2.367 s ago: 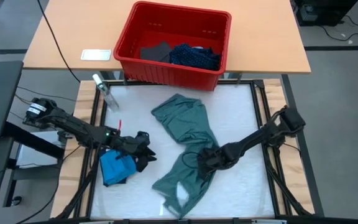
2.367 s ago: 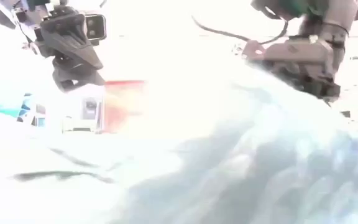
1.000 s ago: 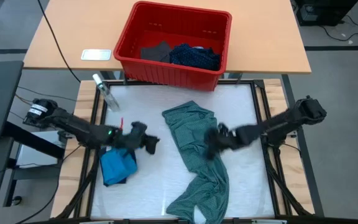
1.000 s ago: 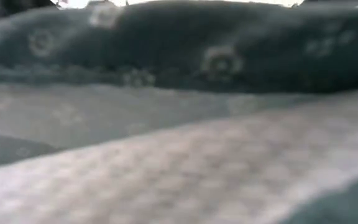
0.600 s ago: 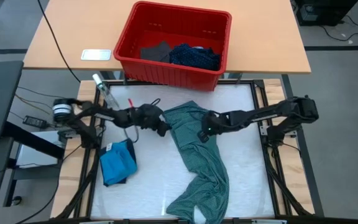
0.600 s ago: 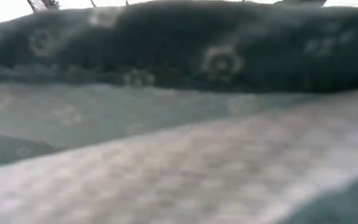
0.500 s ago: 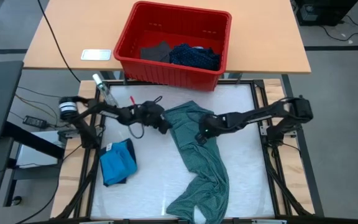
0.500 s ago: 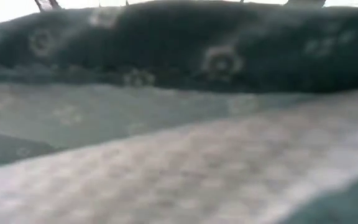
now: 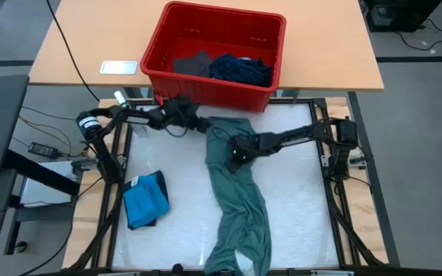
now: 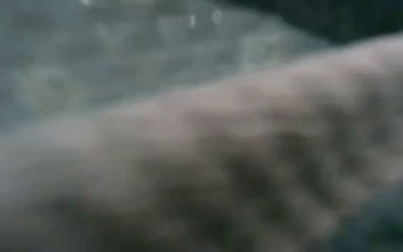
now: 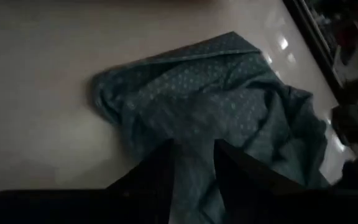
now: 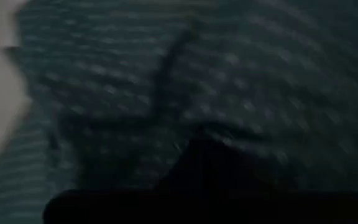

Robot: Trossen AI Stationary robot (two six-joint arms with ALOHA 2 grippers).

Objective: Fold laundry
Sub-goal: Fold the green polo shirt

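The grey-green shirt (image 9: 236,192) lies as one long rumpled band down the middle of the tabletop (image 9: 298,215), its upper end bunched just below the red bin (image 9: 213,54) and its lower end trailing to the near edge. It looks light, limp and loose-woven: it should drape and stretch instead of holding a shape, and any pull will likely drag the whole length across the smooth surface. Corners, hems or shoulder seams seem the best places to pinch, since a hold mid-panel only gathers a bunch.

The left end effector (image 9: 192,121) sits at the shirt's upper left corner; in the left wrist view a fold of shirt (image 11: 197,112) runs between its narrowly parted fingers (image 11: 160,174), but it is not yet clamped on that edge. The right end effector (image 9: 236,153) rests on the cloth just below and to the right of the left one, fingers fully closed, seemingly pinching fabric. The small bright blue garment (image 9: 146,198) lies well apart, below the left end effector.

Against the frames from half a second ago, both end effectors have moved up toward the bin, the upper end of the shirt has been pulled higher and squarer, and the band below it lies straighter and narrower.
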